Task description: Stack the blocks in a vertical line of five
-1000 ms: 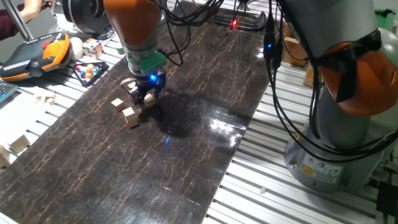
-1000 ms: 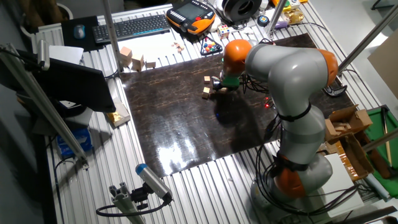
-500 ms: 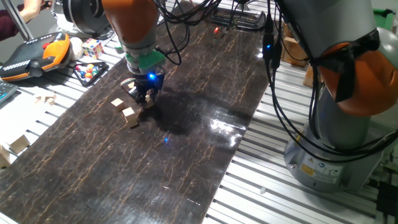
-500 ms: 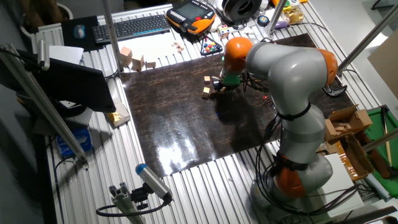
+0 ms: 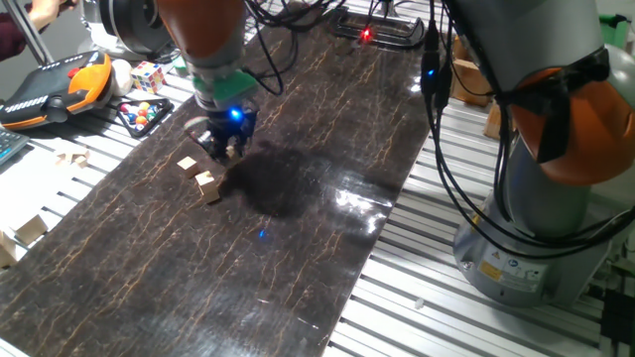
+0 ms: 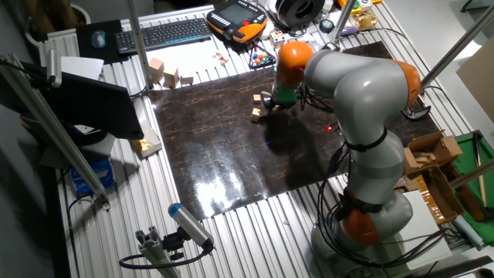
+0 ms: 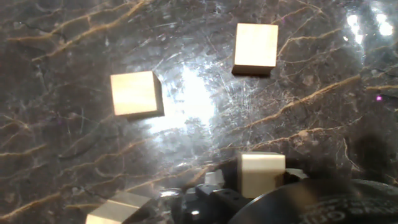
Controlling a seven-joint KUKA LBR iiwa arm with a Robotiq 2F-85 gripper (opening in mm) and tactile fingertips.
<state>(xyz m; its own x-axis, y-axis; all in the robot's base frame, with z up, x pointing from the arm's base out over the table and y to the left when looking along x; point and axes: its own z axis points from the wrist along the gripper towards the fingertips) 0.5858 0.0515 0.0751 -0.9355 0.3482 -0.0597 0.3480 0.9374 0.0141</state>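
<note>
Two small tan wooden blocks [image 5: 189, 166] [image 5: 207, 184] lie side by side on the dark marbled mat [image 5: 298, 248]. The hand view shows them from above [image 7: 135, 93] [image 7: 255, 48]. My gripper [image 5: 226, 149] hangs just right of them, lifted off the mat, shut on a third block [image 7: 261, 173] held close under the hand camera. Another block [image 7: 118, 211] peeks in at the bottom left of the hand view. In the other fixed view the gripper [image 6: 268, 104] is beside the two blocks [image 6: 256, 98] [image 6: 255, 114].
Left of the mat are a Rubik's cube [image 5: 149, 76], a tray of coloured balls [image 5: 142, 114], an orange pendant [image 5: 60, 84] and larger wooden pieces [image 5: 30, 228]. The arm's base [image 5: 536, 228] stands at the right. A keyboard [image 6: 166, 32] lies behind the mat.
The gripper has risen off the mat and shifted slightly left and away, taking along the block that lay at its fingertips. The two blocks beside it have not moved.
</note>
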